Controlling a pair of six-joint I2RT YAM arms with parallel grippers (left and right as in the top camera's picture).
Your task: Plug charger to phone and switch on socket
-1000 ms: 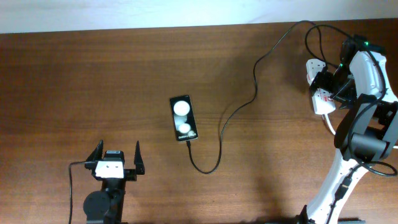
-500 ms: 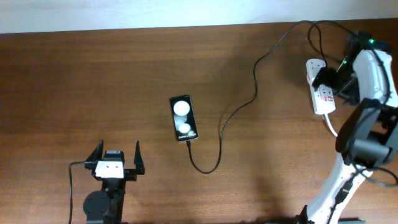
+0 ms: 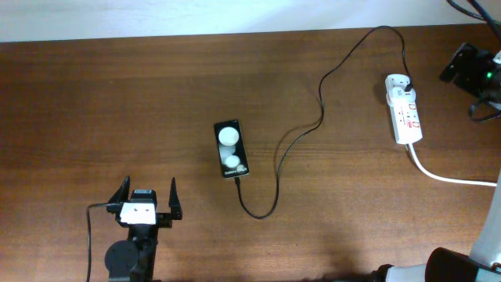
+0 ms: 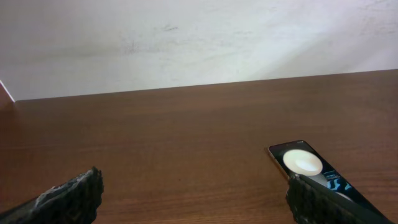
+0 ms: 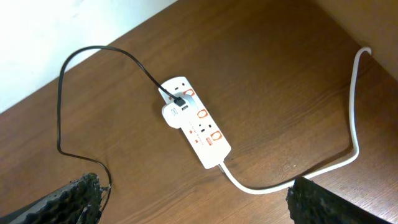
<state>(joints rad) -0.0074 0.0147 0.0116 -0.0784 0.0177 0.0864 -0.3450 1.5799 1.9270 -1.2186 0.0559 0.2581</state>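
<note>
The black phone (image 3: pixel 232 149) lies face up mid-table and also shows in the left wrist view (image 4: pixel 309 167). The thin black charger cable (image 3: pixel 321 110) runs from the phone's near end, loops, and arcs back to a white adapter (image 5: pixel 176 111) plugged into the far end of the white socket strip (image 3: pixel 405 113). The strip also shows in the right wrist view (image 5: pixel 200 124). My left gripper (image 3: pixel 146 202) is open and empty, near and left of the phone. My right gripper (image 3: pixel 467 66) is open and empty, high and to the right of the strip.
The strip's thick white cord (image 3: pixel 446 176) trails off the table's right side and also shows in the right wrist view (image 5: pixel 323 168). A pale wall runs behind the table's far edge (image 4: pixel 186 87).
My right arm has pulled back from the socket strip, up and to the right, leaving the strip uncovered. The left arm, phone and cable have not moved.
</note>
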